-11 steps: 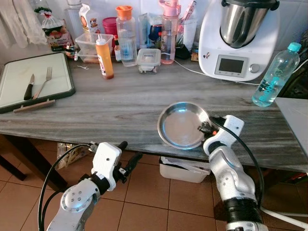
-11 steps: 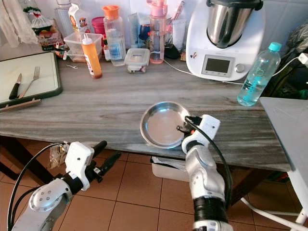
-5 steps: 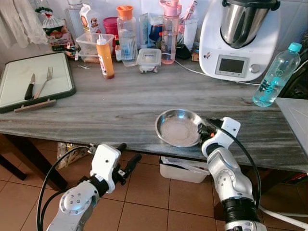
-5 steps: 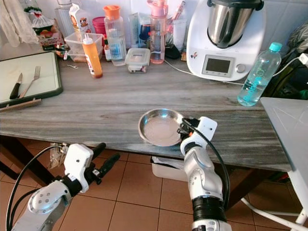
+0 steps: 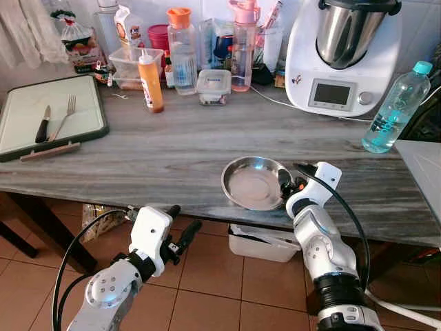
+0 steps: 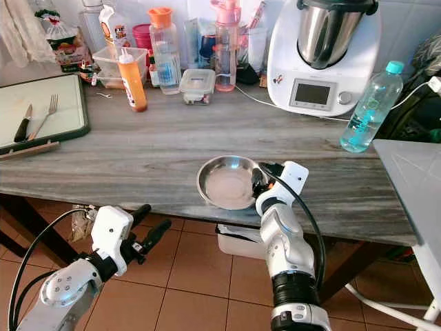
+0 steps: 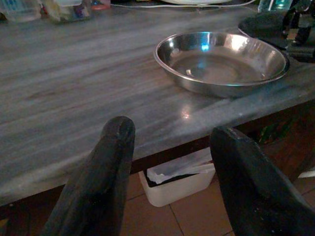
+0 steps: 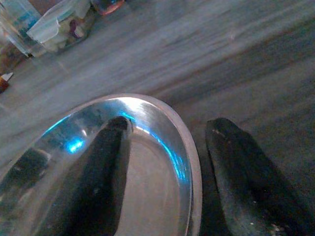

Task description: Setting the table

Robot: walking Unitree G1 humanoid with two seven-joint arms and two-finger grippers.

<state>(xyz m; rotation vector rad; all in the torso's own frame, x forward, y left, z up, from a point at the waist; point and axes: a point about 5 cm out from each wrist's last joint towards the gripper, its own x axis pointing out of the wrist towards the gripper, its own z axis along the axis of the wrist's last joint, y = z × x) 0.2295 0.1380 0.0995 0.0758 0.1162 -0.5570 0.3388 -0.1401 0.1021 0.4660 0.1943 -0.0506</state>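
Note:
A round steel plate (image 5: 253, 183) lies flat on the grey counter (image 5: 172, 148), close to its front edge. My right gripper (image 5: 287, 182) is at the plate's right rim. In the right wrist view its fingers (image 8: 113, 167) stand apart astride the rim (image 8: 191, 162), one inside the plate and one outside, so it is open. My left gripper (image 5: 187, 214) is held open in front of the counter's front edge, left of the plate, with nothing in it; its wrist view looks across the counter to the plate (image 7: 221, 61). A fork (image 5: 63, 116) and a knife (image 5: 41, 125) lie on a green-edged board (image 5: 21, 103) at the far left.
Bottles, an orange sauce bottle (image 5: 149, 84) and food boxes crowd the counter's back. A white kitchen machine (image 5: 341, 55) and a blue water bottle (image 5: 394, 109) stand at the right. A white bin (image 5: 265, 243) sits under the counter on the tiled floor.
The plate has gone from a tilted hold to lying flat on the counter, slightly further left. My right gripper moved with it. The left arm has barely moved.

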